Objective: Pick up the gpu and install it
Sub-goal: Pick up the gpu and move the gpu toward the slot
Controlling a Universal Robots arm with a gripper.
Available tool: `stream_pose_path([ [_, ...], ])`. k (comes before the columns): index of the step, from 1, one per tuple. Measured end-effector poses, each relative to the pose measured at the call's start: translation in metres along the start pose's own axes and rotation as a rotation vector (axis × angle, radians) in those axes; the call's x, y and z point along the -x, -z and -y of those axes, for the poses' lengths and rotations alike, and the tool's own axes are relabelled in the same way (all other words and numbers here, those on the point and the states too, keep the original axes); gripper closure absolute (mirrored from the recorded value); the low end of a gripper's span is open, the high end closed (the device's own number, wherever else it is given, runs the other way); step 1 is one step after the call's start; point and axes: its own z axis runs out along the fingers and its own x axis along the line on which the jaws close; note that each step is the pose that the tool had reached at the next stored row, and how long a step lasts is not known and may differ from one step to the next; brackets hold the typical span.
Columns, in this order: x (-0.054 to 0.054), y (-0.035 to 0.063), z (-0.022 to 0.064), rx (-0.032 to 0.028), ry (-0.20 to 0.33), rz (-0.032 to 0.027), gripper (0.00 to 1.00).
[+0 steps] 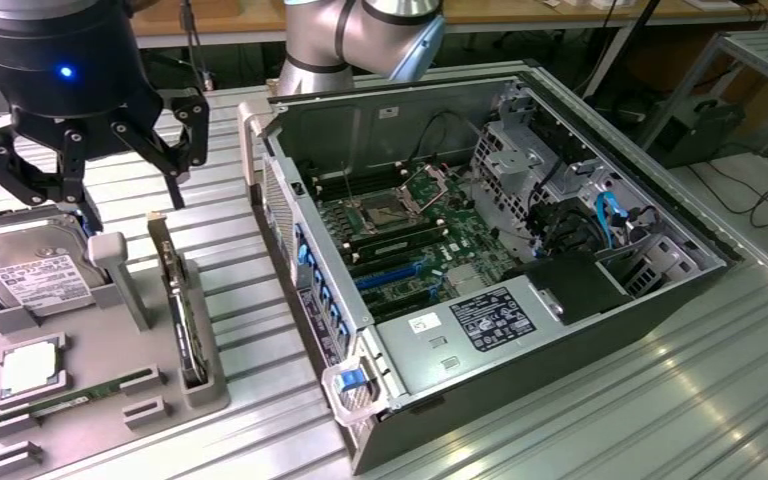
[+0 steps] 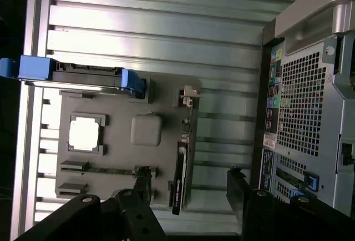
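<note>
Gripper hung wide open in the exterior view's upper left, just above the gpu standing edge-up in its gray tray.

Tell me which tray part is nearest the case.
The gpu, the dark card along the tray's case-side edge; hard drive, CPU and memory stick sit farther off.

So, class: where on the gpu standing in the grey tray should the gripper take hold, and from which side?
Probably the gpu by its upper long edge, from straight above, jaws across its flat faces: it stands on edge in a tray slot, lower edge seated.
</note>
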Motion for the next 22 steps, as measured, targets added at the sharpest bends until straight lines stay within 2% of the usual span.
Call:
stream_pose_path([
  [9, -0.001, -0.0065, 0.0043, 0.0012, 0.035, 0.0026, 0.34],
  [13, -0.002, -0.0119, 0.0065, 0.0013, 0.046, 0.0048, 0.34],
  [22, -0.004, -0.0267, 0.0093, 0.0035, 0.049, 0.0053, 0.34],
])
